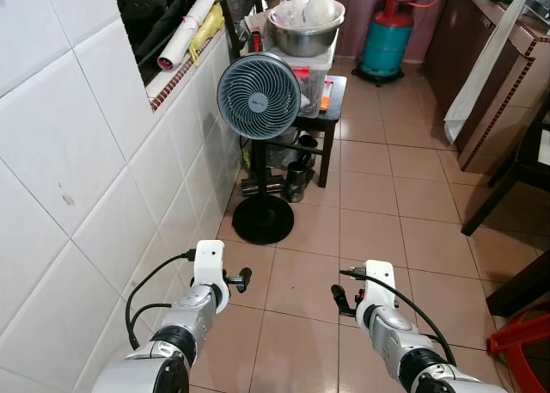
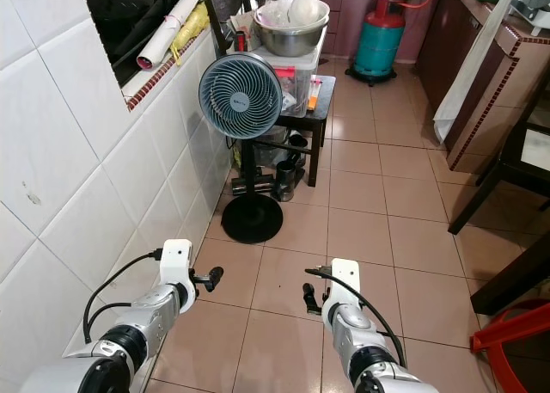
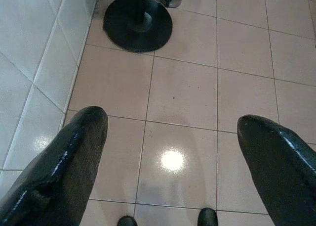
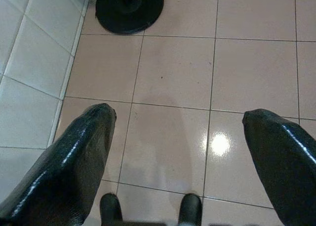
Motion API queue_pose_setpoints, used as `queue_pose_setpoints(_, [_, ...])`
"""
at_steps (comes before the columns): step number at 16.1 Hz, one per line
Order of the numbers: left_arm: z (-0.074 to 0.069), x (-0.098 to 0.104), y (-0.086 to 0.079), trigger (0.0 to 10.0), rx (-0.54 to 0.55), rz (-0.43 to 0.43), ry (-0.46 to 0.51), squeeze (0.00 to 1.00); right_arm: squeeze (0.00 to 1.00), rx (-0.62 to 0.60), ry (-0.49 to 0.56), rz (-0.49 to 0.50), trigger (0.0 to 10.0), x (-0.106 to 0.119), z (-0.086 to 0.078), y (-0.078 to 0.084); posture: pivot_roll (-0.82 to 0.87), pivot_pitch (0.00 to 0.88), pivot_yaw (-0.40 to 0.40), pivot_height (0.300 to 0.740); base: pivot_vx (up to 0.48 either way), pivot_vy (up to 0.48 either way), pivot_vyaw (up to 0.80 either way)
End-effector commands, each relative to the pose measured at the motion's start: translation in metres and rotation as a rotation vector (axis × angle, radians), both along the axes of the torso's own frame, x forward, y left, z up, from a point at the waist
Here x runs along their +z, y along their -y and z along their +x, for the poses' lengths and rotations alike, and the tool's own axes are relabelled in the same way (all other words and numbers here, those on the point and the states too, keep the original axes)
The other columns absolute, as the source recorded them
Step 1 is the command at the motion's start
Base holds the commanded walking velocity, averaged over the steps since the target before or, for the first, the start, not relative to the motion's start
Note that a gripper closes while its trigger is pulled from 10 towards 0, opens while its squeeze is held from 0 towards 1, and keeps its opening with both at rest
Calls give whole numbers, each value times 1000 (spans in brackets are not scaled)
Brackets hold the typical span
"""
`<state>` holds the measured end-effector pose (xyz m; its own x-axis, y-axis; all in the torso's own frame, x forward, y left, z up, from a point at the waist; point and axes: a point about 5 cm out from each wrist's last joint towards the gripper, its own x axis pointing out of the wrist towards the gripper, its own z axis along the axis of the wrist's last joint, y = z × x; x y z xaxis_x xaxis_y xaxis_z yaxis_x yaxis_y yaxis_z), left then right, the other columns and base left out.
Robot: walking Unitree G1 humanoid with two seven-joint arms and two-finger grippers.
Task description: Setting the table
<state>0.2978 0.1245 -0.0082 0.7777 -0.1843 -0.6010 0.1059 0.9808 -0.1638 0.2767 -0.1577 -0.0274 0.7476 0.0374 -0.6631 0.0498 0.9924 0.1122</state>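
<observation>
The left gripper (image 3: 170, 137) and right gripper (image 4: 177, 132) both hang low over the floor tiles (image 1: 378, 238) with fingers spread wide, holding nothing. The nearest tableware is the steel bowl (image 1: 305, 33) heaped with dishes at 12 o'clock, beyond the fan (image 1: 258, 95) at 11. The step looks like an approach: I would steer right of the fan's base (image 1: 262, 218), keeping both arms tucked.
</observation>
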Motion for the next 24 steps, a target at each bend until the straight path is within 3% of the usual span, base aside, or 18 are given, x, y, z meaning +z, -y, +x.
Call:
queue_pose_setpoints(1, [4, 4, -1, 10000, 2, 1, 12, 0, 0, -6, -6, -5, 10000, 0, 0, 1, -37, 0, 20, 740, 0, 0, 0])
queue_pose_setpoints(6, [4, 4, -2, 10000, -1, 10, 15, 0, 0, -4, -9, -17, 10000, 0, 0, 1, 0, 0, 0, 740, 0, 0, 0])
queue_pose_setpoints(7, [17, 19, -33, 10000, -8, 73, 91, 0, 0, 25, 118, 10, 10000, 31, 31, 13, -33, 0, 32, 740, 0, 0, 0])
queue_pose_setpoints(8, [22, 26, -44, 10000, -10, 94, 119, 0, 0, 47, 169, 24, 10000, 43, 41, 15, -33, 0, 29, 740, 0, 0, 0])
queue_pose_setpoints(13, [19, 22, -38, 10000, -13, 81, 105, 0, 0, 76, 121, 27, 10000, 26, 27, 1, -34, 0, 31, 740, 0, 0, 0])
queue_pose_setpoints(15, [20, 24, -37, 10000, -55, 78, 107, 0, 0, 112, 162, -18, 10000, 31, 31, 1, -35, 0, 31, 740, 0, 0, 0])
queue_pose_setpoints(18, [26, 34, -38, 10000, -160, 102, 194, 0, 0, 192, 225, -67, 10000, 42, 38, 9, -28, 0, 26, 740, 0, 0, 0])
queue_pose_setpoints(21, [22, 41, -56, 10000, -206, 117, 302, 0, 0, 244, 352, -54, 10000, 58, 42, 20, -28, 0, 27, 740, 0, 0, 0])
queue_pose_setpoints(23, [16, 49, -61, 10000, -228, 100, 404, 0, 0, 254, 462, -7, 10000, 72, 33, 27, -12, 0, 23, 740, 0, 0, 0])
queue_pose_setpoints(24, [5, 58, -62, 10000, -176, 70, 490, 0, 0, 217, 525, -5, 10000, 82, 21, 32, -10, 0, 21, 740, 0, 0, 0])
